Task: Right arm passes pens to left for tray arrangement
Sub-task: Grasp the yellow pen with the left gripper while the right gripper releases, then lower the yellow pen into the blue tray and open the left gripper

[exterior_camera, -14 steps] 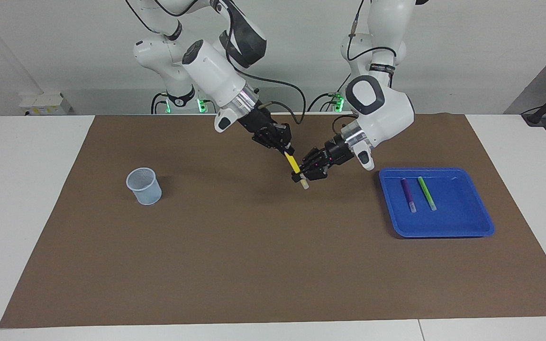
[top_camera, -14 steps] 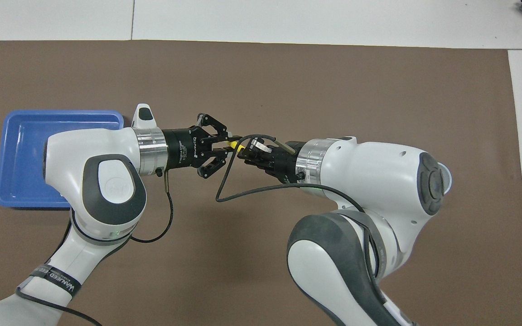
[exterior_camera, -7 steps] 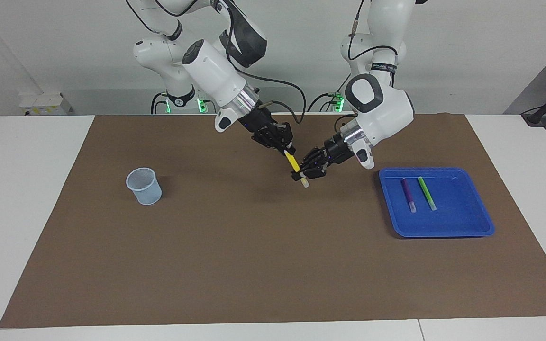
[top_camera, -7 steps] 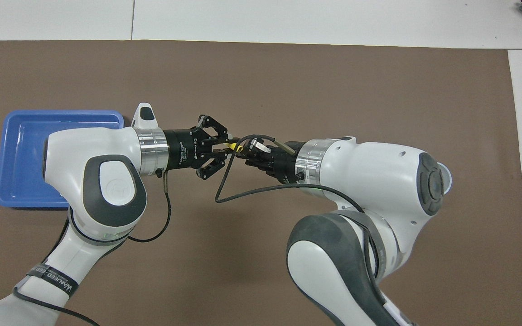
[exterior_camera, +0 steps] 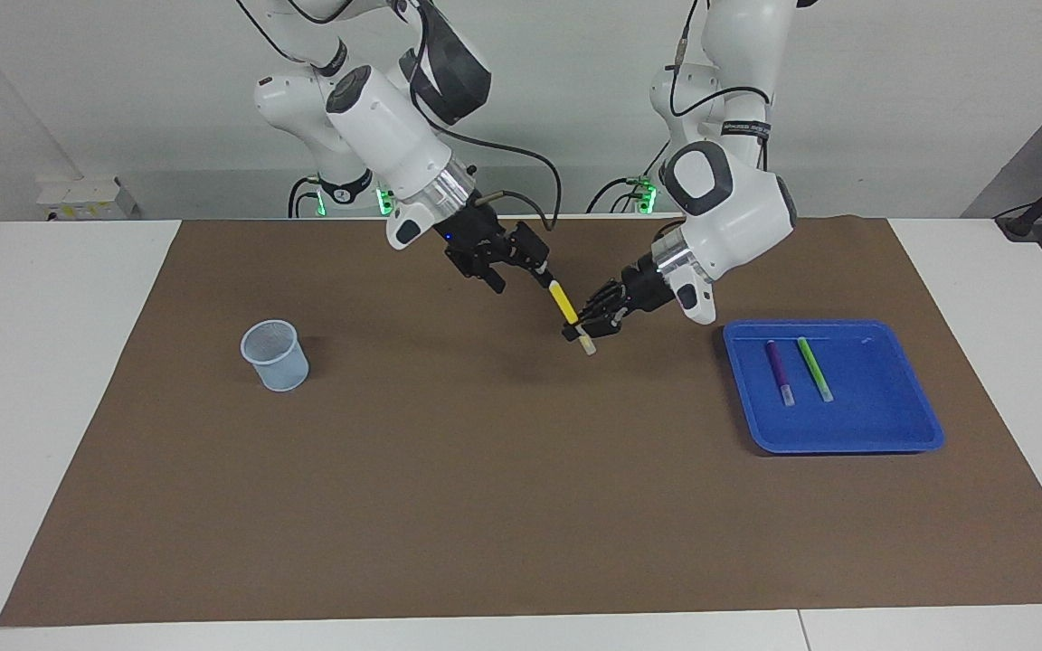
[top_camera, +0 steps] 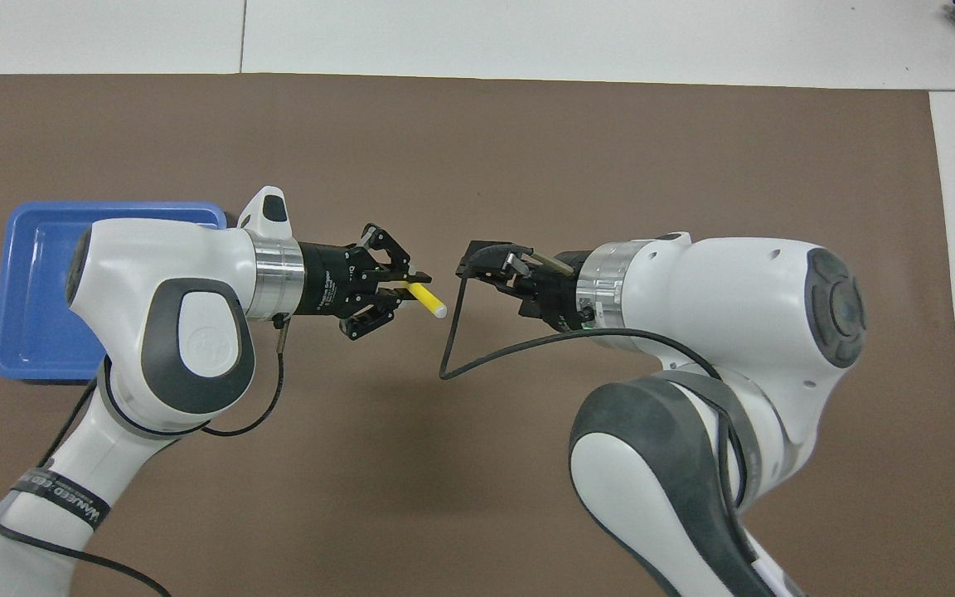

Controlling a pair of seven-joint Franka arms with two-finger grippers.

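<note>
1. Yellow pen is up over the mat mid-bench, pinched by the left gripper.
2. Right gripper: fingers wide, empty.
3. Purple pen and green pen already lie in the blue tray; only yellow's left.

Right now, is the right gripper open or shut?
Open: the right gripper has its jaws spread, clear of the yellow pen, which only the left gripper holds.

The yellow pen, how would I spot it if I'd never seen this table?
Start at the brown mat covering the table, then find the two white arms meeting above its middle. The left end effector is shut on the yellow pen, holding it tilted in the air. The purple pen and green pen lie flat in the blue tray.
</note>
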